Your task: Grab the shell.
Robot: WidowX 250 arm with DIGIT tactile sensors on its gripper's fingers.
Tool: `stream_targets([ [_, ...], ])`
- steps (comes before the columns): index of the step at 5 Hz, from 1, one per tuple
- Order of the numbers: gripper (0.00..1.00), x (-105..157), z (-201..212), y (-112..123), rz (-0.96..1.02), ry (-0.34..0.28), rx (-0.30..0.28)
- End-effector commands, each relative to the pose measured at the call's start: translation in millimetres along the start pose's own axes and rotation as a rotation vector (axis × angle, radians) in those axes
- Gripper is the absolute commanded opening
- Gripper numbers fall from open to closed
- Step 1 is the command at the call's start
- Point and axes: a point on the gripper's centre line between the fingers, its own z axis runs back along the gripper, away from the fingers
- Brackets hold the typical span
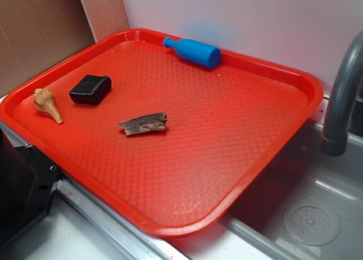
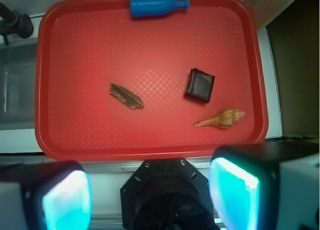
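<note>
The shell (image 1: pixel 47 103) is a small tan-orange spiral conch lying on the red tray (image 1: pixel 227 141) near its left rim; in the wrist view the shell (image 2: pixel 222 118) lies toward the tray's lower right. My gripper (image 2: pixel 150 195) is high above the near side of the tray (image 2: pixel 80 54), its two glowing pads (image 2: pixel 67 202) wide apart and nothing between them. The gripper is out of sight in the exterior view.
A black block (image 1: pixel 91 89) sits just right of the shell. A flat brown bark piece (image 1: pixel 143 123) lies mid-tray and a blue bottle (image 1: pixel 194 51) at the far rim. A grey faucet (image 1: pixel 343 96) and sink (image 1: pixel 306 214) are on the right; the black robot base (image 2: pixel 167 195) is below.
</note>
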Motion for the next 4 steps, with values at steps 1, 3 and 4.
stream_targets([
  [1, 1.0, 0.0, 0.0, 0.0, 0.0, 0.0, 0.0],
  [3, 1.0, 7.5, -70.2, 93.4, 0.481, -0.046, 0.165],
  [4, 1.0, 0.8, -99.6, 118.4, 0.714, -0.054, 0.301],
])
